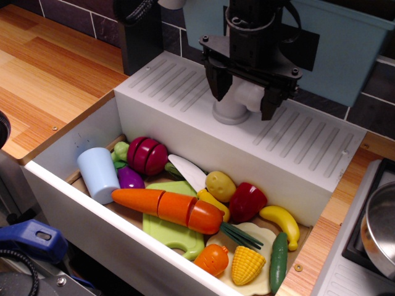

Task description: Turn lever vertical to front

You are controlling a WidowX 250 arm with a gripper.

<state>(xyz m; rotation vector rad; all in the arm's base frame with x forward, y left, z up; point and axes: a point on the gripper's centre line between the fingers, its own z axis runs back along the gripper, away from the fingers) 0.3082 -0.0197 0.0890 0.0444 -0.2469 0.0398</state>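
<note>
My black gripper [244,98] hangs over the back ledge of the white toy sink [290,154]. Its two fingers stand apart, one on each side of the grey faucet base [229,113]. Between the fingers shows the pale rounded knob of the lever [252,94]. The gripper body hides its slim tab, so I cannot tell which way the tab points. The right finger [271,102] is close beside the knob, but I cannot tell if they touch. The gripper holds nothing.
The sink basin holds toy food: a carrot [166,206], a red pepper [248,200], a banana [282,223], corn [247,265], a knife [187,171] and a light-blue cup [97,174]. A teal box [345,43] stands behind the gripper. A pot [379,228] is at the right.
</note>
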